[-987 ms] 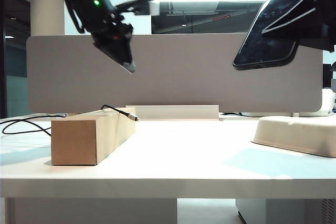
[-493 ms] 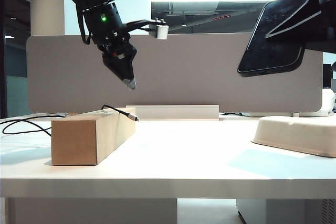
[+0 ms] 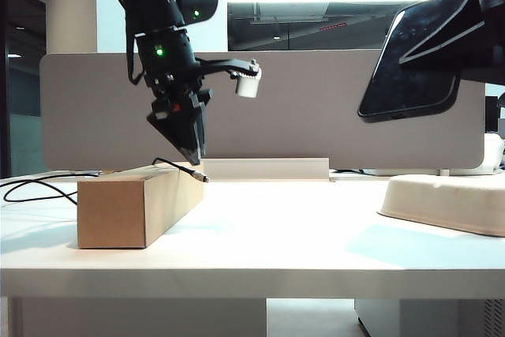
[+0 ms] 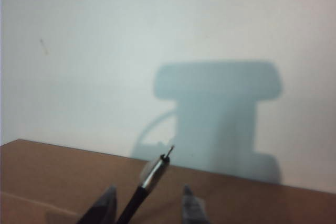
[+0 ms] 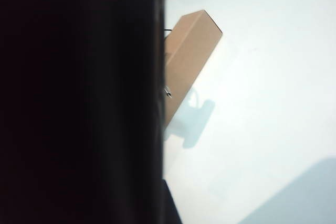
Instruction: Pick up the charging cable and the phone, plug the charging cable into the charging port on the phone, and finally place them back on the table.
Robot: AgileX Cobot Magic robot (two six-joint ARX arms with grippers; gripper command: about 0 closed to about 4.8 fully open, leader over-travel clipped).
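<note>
A grey fabric divider panel stands along the back of the white counter, with dim office ceiling lights behind it.

At the far left the black charging cable loops over the counter, then runs up onto the top of a brown cardboard box that lies lengthwise on the left half of the surface. The cord's black collar and small silver plug tip jut out past the box's far top edge, apart from the counter below.

Directly above that end hangs the left claw, pointing steeply down, its tips just above the cable. In the left wrist view its two fingers are spread, and the cable's collar passes between them without either finger touching it; the plug tip points out over the box edge towards the counter, where the arm's shadow falls. A small white cylindrical part sticks out from the arm on a black bracket.

Low at the right, a cream-white pad rests on the counter.

High at the right, the right claw is closed on the phone, holding it well above the counter, tilted, its glossy dark screen facing the camera and a short edge lowest. The charging port is a faint slot in that lower edge. In the right wrist view the phone's dark body blocks most of the frame.
</note>
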